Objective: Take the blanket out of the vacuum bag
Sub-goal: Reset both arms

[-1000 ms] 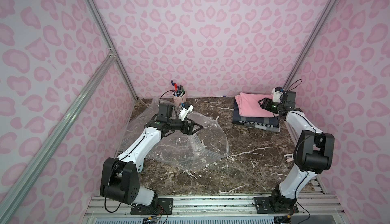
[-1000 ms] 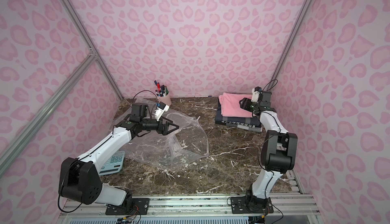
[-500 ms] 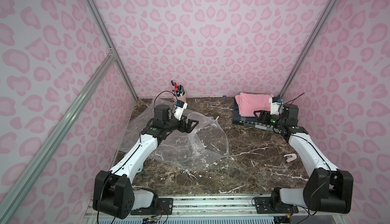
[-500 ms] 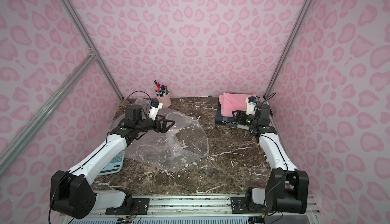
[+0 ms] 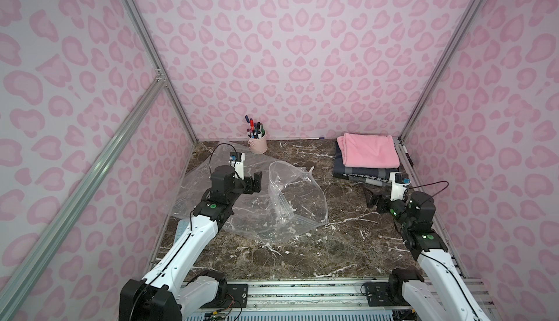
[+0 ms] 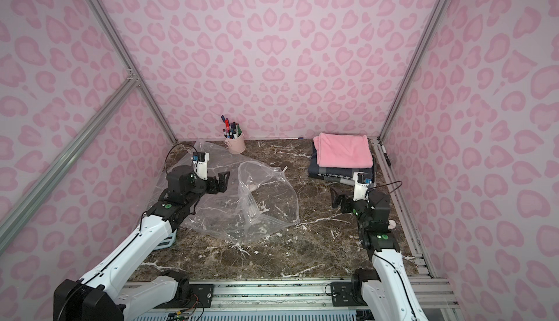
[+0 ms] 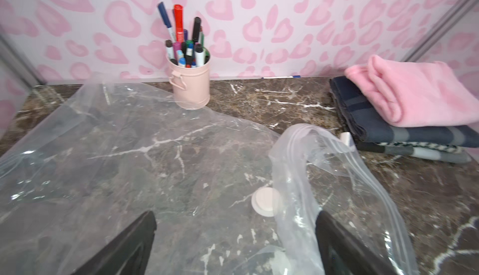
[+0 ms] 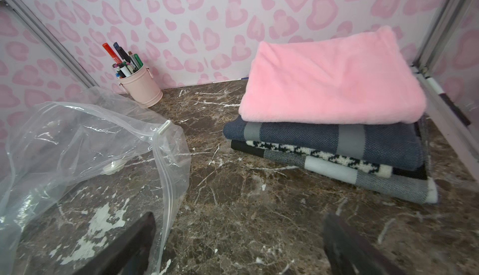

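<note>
The pink blanket (image 5: 370, 150) lay folded on top of a stack of darker folded blankets (image 5: 363, 172) in the far corner of the surface (image 5: 332, 243) on the robot's right side, fully clear of any plastic. The vacuum bag (image 5: 296, 201) sat crumpled and empty near the middle of the surface, its mouth gaping upward. Its round white valve disc (image 7: 265, 201) and white slider clip (image 8: 163, 127) were both in sight. By that layout the removal looked done, and little seemed left beyond drawing the arms back.

The right end effector (image 5: 373, 201) hovered above the surface with its fingers spread wide and nothing between them, near the stack but apart from the blanket. The left end effector (image 5: 256, 182) was likewise spread and empty. It hung just beside the bag's raised rim and well apart from the blanket. The left wrist view showed bag film passing close by one finger, but contact could not be judged. The flatter part of the bag (image 5: 199, 180) lay under the left arm, and a pink cup of markers (image 5: 257, 144) stood at the back wall.
</note>
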Action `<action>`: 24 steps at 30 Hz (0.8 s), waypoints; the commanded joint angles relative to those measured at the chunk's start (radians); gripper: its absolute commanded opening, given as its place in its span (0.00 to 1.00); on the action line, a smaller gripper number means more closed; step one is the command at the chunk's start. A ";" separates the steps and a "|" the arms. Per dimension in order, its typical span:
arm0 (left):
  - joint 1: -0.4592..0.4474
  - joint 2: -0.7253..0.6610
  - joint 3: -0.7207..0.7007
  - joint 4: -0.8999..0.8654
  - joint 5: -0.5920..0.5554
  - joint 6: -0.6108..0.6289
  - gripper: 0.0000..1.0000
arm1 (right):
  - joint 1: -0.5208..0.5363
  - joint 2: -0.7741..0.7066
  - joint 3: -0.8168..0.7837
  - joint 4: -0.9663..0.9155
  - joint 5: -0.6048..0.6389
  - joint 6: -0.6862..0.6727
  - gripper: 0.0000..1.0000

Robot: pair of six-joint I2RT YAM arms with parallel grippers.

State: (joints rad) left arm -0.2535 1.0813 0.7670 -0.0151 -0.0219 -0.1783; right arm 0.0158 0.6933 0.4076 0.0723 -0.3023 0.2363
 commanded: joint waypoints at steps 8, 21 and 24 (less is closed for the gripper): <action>0.000 -0.100 -0.372 0.385 -0.515 -0.030 0.97 | 0.031 -0.442 -0.407 0.328 0.252 -0.029 0.99; 0.032 0.392 -0.429 1.052 -0.289 0.309 0.97 | 0.031 -0.244 -0.467 0.522 0.374 -0.064 0.99; 0.075 0.425 -0.430 1.084 -0.173 0.321 0.97 | 0.026 -0.101 -0.466 0.660 0.433 -0.088 0.99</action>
State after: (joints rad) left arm -0.2058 1.4952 0.3351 0.9401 -0.3649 0.0727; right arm 0.0456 0.5114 0.0055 0.5644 0.0650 0.1726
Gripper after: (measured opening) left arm 0.974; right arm 0.991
